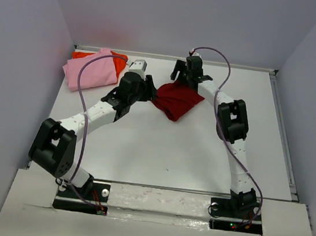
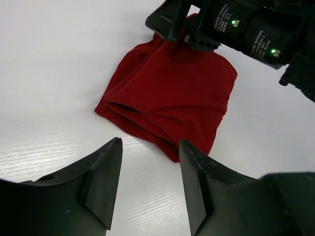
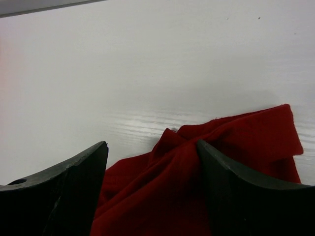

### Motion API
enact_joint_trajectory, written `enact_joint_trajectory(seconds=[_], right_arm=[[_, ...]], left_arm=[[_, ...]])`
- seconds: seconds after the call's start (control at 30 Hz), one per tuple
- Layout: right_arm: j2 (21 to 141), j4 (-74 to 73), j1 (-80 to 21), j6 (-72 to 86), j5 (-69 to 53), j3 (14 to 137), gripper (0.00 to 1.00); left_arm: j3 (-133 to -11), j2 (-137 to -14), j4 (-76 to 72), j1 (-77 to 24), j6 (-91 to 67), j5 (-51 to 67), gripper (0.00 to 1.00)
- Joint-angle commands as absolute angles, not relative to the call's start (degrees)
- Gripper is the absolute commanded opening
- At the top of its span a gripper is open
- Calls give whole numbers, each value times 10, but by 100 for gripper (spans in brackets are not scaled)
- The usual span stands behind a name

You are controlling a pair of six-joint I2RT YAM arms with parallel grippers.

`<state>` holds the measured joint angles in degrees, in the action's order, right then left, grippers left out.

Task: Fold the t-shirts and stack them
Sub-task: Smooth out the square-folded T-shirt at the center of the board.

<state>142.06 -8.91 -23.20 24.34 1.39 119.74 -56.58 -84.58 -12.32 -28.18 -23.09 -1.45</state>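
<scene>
Currently seeing crimson t-shirt (image 1: 176,100) folded on table (image 1: 171,149); left gripper (image 2: 150,145) just off its left edge, jaws apart, empty; right gripper (image 3: 151,144) straddling far edge, spread wide, unclamped; pink t-shirt (image 1: 91,68) atop orange-red t-shirt (image 1: 82,54) well left.

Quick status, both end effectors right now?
Left end effector: open, empty, just short of the crimson t-shirt.
Right end effector: open, astride that shirt's far edge, not gripping it.

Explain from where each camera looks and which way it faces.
Top external: above and behind the robot, looking down at the table; left arm and right arm show.
Left wrist: on its arm, facing the crimson t-shirt; left pincer shows, open.
Right wrist: low over that shirt's edge; right pincer shows, open.
Shared: all see the crimson t-shirt.
</scene>
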Motion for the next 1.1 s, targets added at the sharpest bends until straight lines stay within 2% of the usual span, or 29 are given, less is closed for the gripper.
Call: enact_joint_trajectory(seconds=[0.0, 0.3, 0.6, 0.87, 1.07], right_arm=[[1453, -70, -229, 269, -25, 1230, 77], [1425, -19, -229, 229, -40, 1194, 78], [1269, 20, -229, 179, -10, 1066, 79], [1161, 22, -229, 135, 54, 940, 82], [1148, 22, -229, 152, 72, 882, 82]], left_arm=[[-560, -812, -138, -288, -221, -15, 59], [-538, -797, -143, -294, -224, -16, 59], [-550, -804, -163, -319, -237, -10, 59], [-574, -884, -226, -330, -277, 54, 59], [-625, -974, -246, -335, -268, 71, 58]])
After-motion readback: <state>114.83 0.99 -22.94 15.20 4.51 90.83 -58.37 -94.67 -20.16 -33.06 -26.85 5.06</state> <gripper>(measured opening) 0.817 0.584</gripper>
